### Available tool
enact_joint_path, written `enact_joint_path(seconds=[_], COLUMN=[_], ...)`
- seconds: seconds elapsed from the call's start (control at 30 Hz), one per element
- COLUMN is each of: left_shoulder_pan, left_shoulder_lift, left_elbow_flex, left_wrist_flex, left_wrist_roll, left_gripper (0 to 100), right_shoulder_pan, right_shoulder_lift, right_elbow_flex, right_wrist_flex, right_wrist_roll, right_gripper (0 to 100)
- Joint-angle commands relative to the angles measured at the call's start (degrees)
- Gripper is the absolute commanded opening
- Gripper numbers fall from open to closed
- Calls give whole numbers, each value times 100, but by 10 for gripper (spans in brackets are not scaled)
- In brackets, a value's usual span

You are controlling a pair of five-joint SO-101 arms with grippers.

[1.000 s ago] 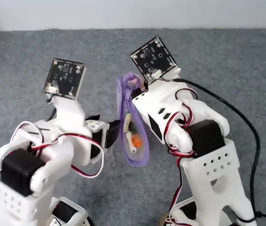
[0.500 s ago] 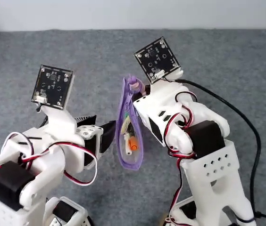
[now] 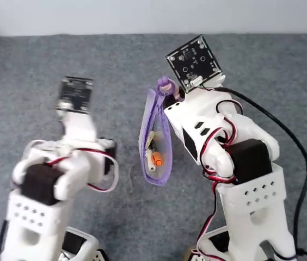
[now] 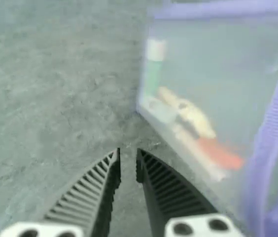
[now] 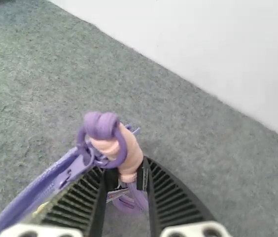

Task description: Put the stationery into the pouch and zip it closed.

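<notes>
A clear plastic pouch with purple fabric edging and a purple zip [image 3: 156,144] stands on edge between the two white arms, hanging from its upper end. Whether its lower end touches the grey felt-like table covering [image 3: 115,60] cannot be told. At that upper end a purple cord loop with a pale peach bead (the zip pull) [image 5: 109,140] is clamped between the black ribbed fingers of the right gripper [image 5: 123,168]. Whether the zip is run fully closed is hard to make out.

Inside the pouch lie several pieces of stationery: an orange-tipped pen [image 3: 157,160] and slim white items beside it. In the left wrist view the pouch's clear side [image 4: 218,74] shows a green-and-white stick [image 4: 154,69], but the contents are too blurred to tell their kind or any print on them.

The left gripper [image 4: 127,152] hangs just beside the pouch, apart from it, over the covering. Its fingers are almost together with a thin slit between, gripping nothing.

A black cable [image 3: 300,157] trails by the right arm, cut off at the edge.
</notes>
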Motion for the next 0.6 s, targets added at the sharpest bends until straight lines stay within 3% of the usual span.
enact_joint_path(seconds=[0.0, 0.27, 0.43, 0.57], left_shoulder_pan=[695, 2048, 1969, 1618], left_shoulder_lift=[-18, 844, 1960, 2567], left_elbow_flex=[365, 611, -391, -1095], left_wrist_flex=[-826, -2620, -2681, -2242], left_wrist_roll=[70, 695, 897, 1037], left_gripper=[54, 13, 13, 13], right_shoulder_pan=[40, 22, -84, -189], right_shoulder_lift=[-136, 286, 479, 470], right_elbow_flex=[-264, -466, -967, -1108], right_wrist_flex=[-277, -752, -470, 259], right_wrist_roll=[70, 79, 44, 26], right_gripper=[7, 7, 7, 7])
